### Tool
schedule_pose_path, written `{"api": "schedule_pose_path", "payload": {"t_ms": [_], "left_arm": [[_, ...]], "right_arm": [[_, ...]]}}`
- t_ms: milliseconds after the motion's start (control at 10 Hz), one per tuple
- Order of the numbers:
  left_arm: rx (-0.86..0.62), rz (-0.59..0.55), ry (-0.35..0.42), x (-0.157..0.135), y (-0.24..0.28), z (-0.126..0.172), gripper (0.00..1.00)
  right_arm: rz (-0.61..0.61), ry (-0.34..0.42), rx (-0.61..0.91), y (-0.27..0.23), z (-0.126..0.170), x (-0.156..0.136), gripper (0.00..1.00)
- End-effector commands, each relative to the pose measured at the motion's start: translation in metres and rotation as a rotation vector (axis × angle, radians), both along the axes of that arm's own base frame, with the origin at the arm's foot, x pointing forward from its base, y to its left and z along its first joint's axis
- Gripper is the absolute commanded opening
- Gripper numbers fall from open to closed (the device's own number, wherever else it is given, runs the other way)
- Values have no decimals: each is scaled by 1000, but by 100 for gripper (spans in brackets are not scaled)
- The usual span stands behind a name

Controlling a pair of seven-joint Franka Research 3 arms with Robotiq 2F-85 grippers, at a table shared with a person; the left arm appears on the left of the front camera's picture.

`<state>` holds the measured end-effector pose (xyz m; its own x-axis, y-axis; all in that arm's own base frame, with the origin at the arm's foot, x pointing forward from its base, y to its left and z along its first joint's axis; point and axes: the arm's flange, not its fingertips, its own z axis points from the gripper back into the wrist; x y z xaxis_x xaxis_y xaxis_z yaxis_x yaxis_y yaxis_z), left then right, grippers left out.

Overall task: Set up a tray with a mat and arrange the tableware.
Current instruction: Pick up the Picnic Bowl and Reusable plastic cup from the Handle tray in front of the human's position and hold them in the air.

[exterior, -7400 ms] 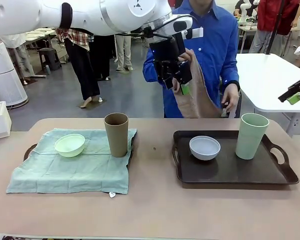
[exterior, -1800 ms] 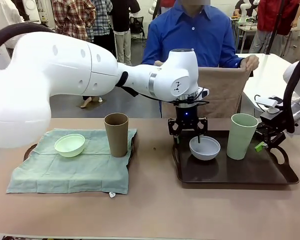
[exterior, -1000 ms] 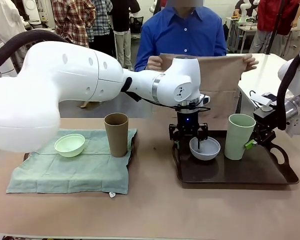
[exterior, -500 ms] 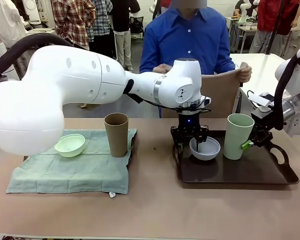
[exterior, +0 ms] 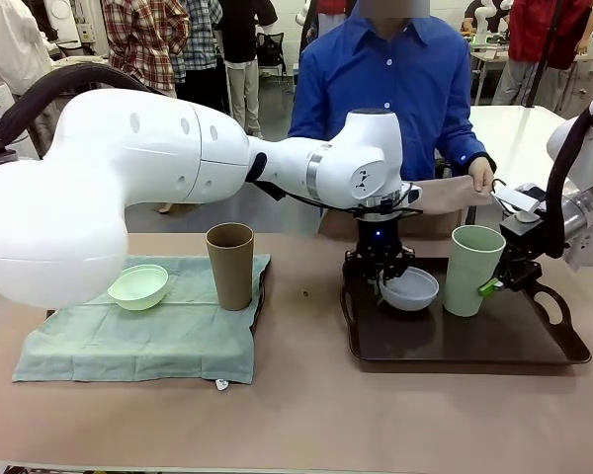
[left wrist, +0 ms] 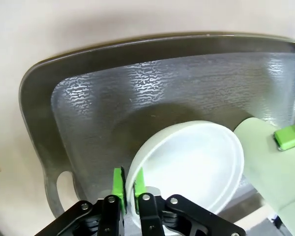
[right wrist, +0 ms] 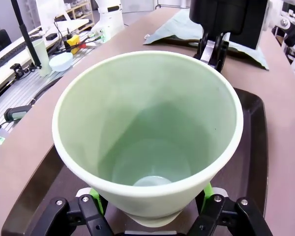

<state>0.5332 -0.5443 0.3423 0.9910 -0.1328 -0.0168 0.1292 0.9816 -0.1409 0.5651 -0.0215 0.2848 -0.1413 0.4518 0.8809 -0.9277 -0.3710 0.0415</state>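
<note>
1. The left gripper (left wrist: 127,191) has its fingers clamped on the rim of the pale blue-white bowl (exterior: 410,287), one pad inside and one outside; the bowl is tilted and appears lifted just above the dark tray (exterior: 565,348).
2. The right gripper (exterior: 499,284) has its fingers pressed against opposite sides of the pale green cup (exterior: 471,269), low on its wall, over the same tray.
3. Risk: a rim-only pinch may let the bowl pivot or slip out.
4. Risk: bowl and cup are close; a sideways move could knock them together.
5. The person's hand (exterior: 481,174) holds a brown mat (exterior: 445,195) behind the tray; an arm could snag it.
</note>
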Motion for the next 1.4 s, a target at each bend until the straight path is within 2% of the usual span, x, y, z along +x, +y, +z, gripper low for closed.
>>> {"api": "schedule_pose_path", "payload": {"t_ms": [0, 100, 200, 300, 800, 1100, 1300], "left_arm": [[-7, 16, -2, -6, 3, 10, 0], [-13, 14, -7, -9, 7, 15, 0], [-35, 7, -32, -18, 11, 30, 0], [-49, -3, -70, -28, 15, 49, 0], [-80, -6, -229, -74, 31, 143, 0], [-91, 24, -298, -100, 39, 174, 0], [-113, 34, -346, -115, 44, 188, 0]], "right_arm": [[-6, -23, -18, -3, 7, -18, 22], [-13, -21, -18, -5, 17, -25, 22], [-30, -43, -13, -10, 33, -38, 0], [-51, -58, -31, -16, 52, -51, 22], [-106, -203, -22, -44, 149, -120, 22], [-106, -272, -5, -53, 192, -163, 22], [-105, -287, -10, -57, 209, -179, 22]]}}
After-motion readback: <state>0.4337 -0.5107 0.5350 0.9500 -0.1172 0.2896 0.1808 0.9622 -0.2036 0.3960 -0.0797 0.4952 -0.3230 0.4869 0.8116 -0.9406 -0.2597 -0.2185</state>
